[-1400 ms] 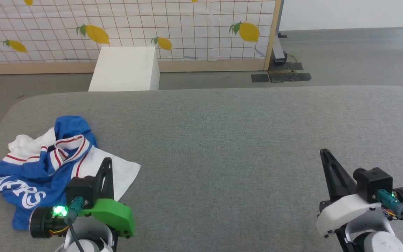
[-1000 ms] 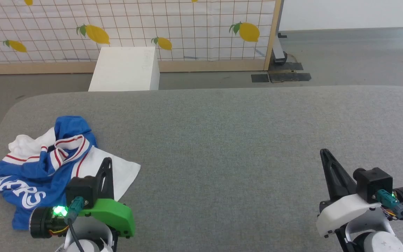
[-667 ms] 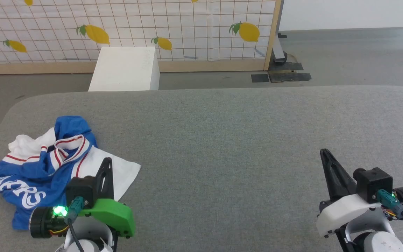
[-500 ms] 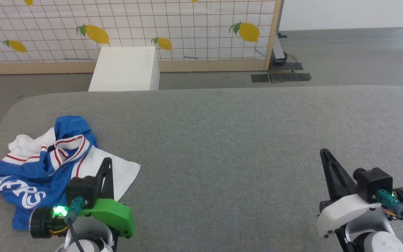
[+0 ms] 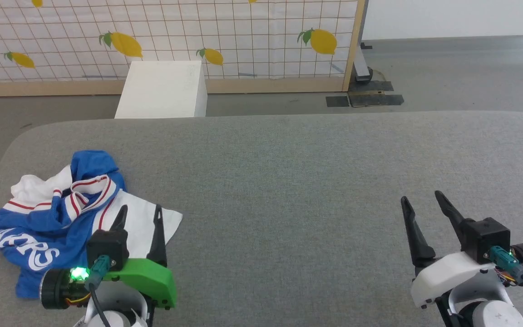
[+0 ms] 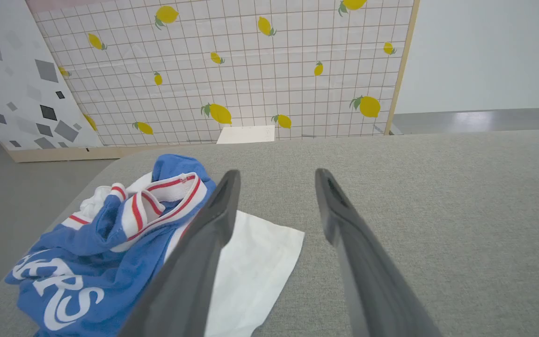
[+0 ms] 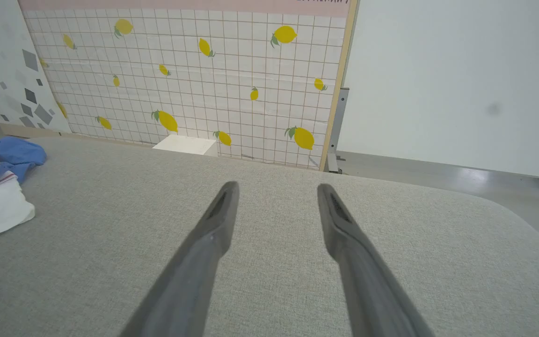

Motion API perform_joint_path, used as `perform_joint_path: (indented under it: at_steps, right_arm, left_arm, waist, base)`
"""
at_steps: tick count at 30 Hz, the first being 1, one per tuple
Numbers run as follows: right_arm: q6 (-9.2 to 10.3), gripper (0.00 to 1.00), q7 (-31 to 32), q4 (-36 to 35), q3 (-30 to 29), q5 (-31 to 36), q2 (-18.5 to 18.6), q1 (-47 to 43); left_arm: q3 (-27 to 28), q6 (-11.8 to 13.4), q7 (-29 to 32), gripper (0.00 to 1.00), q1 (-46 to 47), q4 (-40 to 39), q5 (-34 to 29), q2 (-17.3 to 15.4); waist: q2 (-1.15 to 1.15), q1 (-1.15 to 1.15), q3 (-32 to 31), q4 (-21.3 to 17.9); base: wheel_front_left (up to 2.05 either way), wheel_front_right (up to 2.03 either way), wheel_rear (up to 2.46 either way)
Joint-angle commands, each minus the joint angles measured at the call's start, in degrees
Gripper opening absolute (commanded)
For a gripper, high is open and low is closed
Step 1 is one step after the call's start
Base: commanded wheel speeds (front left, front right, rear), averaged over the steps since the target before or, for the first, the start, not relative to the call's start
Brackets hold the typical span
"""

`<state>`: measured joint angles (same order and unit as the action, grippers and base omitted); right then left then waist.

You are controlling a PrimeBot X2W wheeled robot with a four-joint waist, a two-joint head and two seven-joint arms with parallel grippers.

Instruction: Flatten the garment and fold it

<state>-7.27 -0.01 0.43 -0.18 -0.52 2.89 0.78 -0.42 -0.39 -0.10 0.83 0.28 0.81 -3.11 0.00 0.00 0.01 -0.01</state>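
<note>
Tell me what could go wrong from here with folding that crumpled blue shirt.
1. The garment is bunched in layers, so the open left gripper close by may pinch several layers at once and not spread it.
2. It lies near the left edge of the table; a tug that way could slide it off.
3. The open right gripper sits far across the table, so helping probably means a long reach.
</note>
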Motion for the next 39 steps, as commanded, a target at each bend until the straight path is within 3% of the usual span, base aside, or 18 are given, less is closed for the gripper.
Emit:
perform_joint_path:
  at_steps: [1, 17, 39]
  right_arm:
    - [-0.01, 1.00, -0.4, 0.4, -0.2, -0.7, 0.0, -0.2]
    - [-0.03, 1.00, -2.3, 2.6, -1.3, -3.6, 0.0, -0.7]
    - [-0.07, 1.00, -4.9, 5.1, -0.9, -6.2, 0.0, -1.1]
  left_arm:
    - [-0.3, 0.2, -0.4, 1.00, 0.0, 0.3, 0.2, 0.0]
    - [-2.0, 1.7, -2.3, 1.00, 0.6, 2.0, 2.1, 0.0]
    - [-2.4, 3.7, -4.9, 1.00, 0.0, 1.9, 4.5, 0.1]
  waist:
    - [0.00, 0.00, 0.0, 0.0]
    - [0.00, 0.00, 0.1, 0.7]
    - [0.00, 0.00, 0.5, 7.8]
  base:
    - [0.00, 0.00, 0.00]
    - [0.00, 0.00, 0.00]
    - [0.00, 0.00, 0.00]
